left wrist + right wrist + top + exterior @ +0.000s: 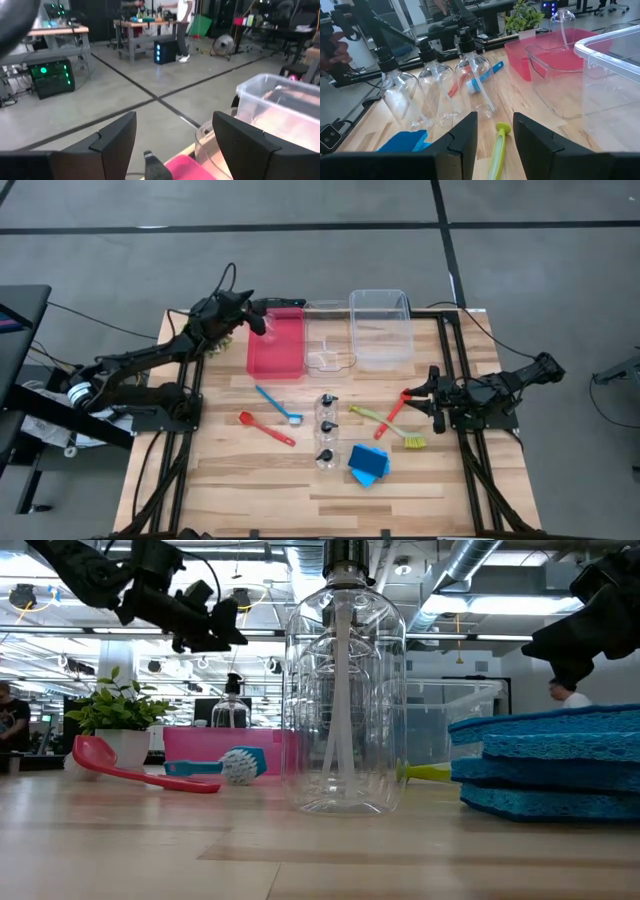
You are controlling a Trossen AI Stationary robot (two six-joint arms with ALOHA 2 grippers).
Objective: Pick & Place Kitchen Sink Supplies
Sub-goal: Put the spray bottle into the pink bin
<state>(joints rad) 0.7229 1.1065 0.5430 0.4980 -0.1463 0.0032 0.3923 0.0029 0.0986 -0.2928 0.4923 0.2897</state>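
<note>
Three clear bottles with black caps (325, 428) stand in a row mid-table. A fourth bottle (561, 20) stands upright in the red bin (275, 345). My left gripper (256, 315) hovers open over that bin's far end, and a black cap (151, 164) shows low between its fingers, apart from them. My right gripper (495, 135) is open at the table's right, its fingers well above the red and yellow-green brushes without touching them. The red brush (394, 413), blue brush (279, 406), red spoon (266, 428) and blue sponges (368, 464) lie flat on the table.
Two clear bins (381, 328) sit at the far edge, to the right of the red bin. A potted plant (115, 712) stands at the far left under the left arm. Bare wood shows along the near edge and the table's left side. People stand in the room behind.
</note>
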